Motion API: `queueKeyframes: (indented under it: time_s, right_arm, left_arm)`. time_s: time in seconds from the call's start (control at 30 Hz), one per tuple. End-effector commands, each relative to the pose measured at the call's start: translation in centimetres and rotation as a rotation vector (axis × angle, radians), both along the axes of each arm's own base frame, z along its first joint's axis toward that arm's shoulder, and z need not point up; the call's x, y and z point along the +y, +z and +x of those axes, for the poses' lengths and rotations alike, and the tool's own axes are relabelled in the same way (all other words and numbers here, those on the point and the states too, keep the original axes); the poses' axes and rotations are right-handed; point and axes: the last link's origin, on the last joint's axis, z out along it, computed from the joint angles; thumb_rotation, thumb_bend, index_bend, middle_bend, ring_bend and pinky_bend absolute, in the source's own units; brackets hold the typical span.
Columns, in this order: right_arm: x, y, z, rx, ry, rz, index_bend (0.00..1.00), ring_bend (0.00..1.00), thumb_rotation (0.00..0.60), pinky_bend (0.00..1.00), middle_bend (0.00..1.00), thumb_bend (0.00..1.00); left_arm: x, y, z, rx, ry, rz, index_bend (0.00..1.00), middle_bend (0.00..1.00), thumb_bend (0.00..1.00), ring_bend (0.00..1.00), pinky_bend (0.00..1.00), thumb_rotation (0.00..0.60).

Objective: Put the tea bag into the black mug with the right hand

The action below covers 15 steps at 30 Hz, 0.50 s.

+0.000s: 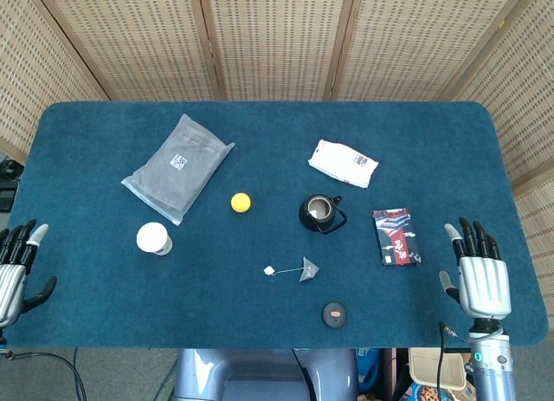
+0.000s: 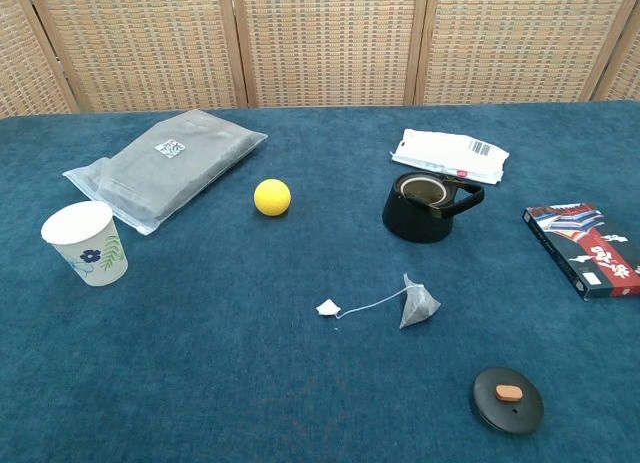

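The grey pyramid tea bag (image 1: pixel 309 269) (image 2: pixel 419 306) lies on the blue table, its string running left to a small white tag (image 2: pixel 328 307). Behind it stands the black mug (image 1: pixel 320 213) (image 2: pixel 425 205), uncovered, handle to the right. Its black lid (image 1: pixel 334 313) (image 2: pixel 508 398) lies near the front edge. My right hand (image 1: pixel 481 280) hovers at the table's front right corner, fingers spread and holding nothing. At the front left corner my left hand (image 1: pixel 16 271) is likewise spread and free. Neither hand appears in the chest view.
A grey plastic packet (image 1: pixel 178 167) lies at the back left with a paper cup (image 1: pixel 153 238) in front of it. A yellow ball (image 1: pixel 241 202) sits left of the mug. A white pouch (image 1: pixel 344 163) lies behind the mug, a dark box (image 1: pixel 396 236) to its right.
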Motion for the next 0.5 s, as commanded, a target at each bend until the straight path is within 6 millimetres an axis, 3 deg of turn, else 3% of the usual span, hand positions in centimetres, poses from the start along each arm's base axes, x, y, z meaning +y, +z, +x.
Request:
queueKeyframes:
  time_s: [0.03,0.5]
  right_arm:
    - [0.0,0.0,0.1,-0.012,0.006,0.004,0.16,0.04,0.6,0.2,0.14,0.42]
    - [-0.9,0.6,2.1,-0.108,0.125,0.06,0.16,0.04,0.6,0.2,0.17,0.42]
  left_arm:
    - [0.0,0.0,0.0,0.0,0.002,0.001,0.0,0.0,0.35,0.0,0.0,0.6]
    - [0.3,0.2,-0.2,0.004,0.018,0.001,0.0,0.0,0.36,0.0,0.0,0.6]
